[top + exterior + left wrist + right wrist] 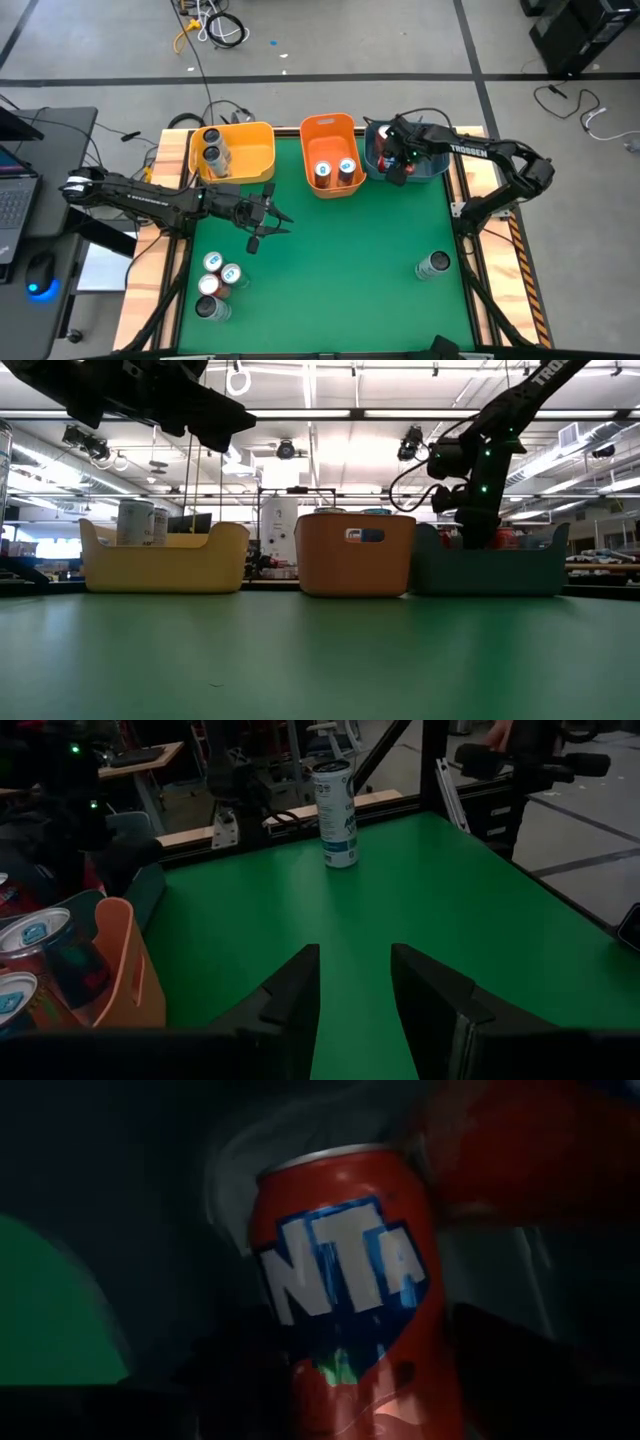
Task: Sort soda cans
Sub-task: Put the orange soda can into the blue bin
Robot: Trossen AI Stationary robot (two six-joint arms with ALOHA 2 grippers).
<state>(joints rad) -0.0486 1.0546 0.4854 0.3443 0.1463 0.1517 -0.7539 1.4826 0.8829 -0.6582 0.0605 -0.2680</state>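
Down inside the blue bin point(440, 168), the right gripper point(397, 160) sits around a red soda can point(345, 1280); whether its fingers grip or have let go cannot be told. Pulling out carelessly could tip it. "NTA" reads in white-on-blue letters. Over the mat, the left gripper point(262, 218) hangs apart and empty.

The counter point(350, 260) is green. Three bins stand in a row: yellow point(250, 150), orange point(328, 132), blue point(375, 160). One can point(350, 1280) is red with white, blue-edged letters; another point(335, 812) is white with blue marks.
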